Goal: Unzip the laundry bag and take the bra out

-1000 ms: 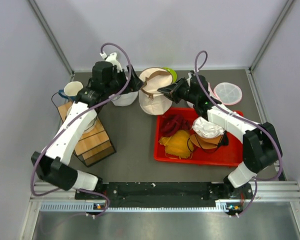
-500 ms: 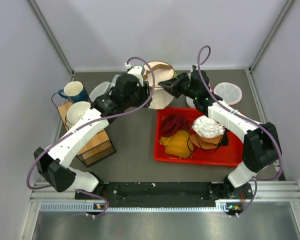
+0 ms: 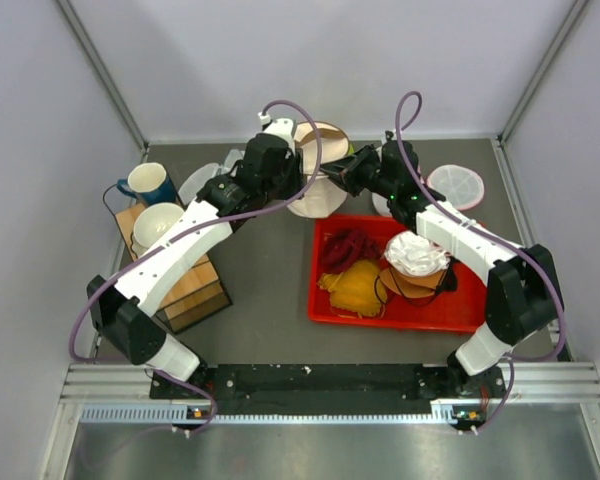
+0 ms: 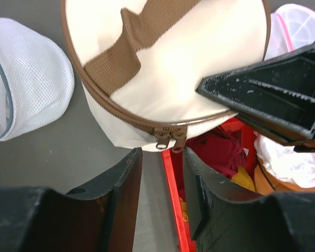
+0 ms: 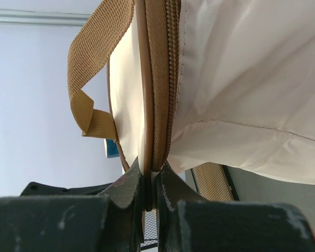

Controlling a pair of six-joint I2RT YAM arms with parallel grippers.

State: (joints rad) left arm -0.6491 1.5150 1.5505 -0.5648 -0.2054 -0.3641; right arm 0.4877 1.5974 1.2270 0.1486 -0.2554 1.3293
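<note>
Top external view: the laundry bag [image 3: 318, 203] is held up by the right pincer above the far middle of the worktop [image 3: 270, 270], just beyond the red tray [image 3: 395, 322]. Both arms meet over it and cover part of its body. Left wrist view: the left pincer [image 4: 161, 173] has its jaws apart and grips nothing, with the paired zip pulls [image 4: 168, 140] just past its fingertips. The visible stretch of zip is closed round the circular end, hiding the inside. Right wrist view: the right pincer [image 5: 148, 181] is pinched tight on the bag's zip seam, the brown strap [image 5: 89, 68] loops beside it, and the rest of the bag is cut off by the frame
</note>
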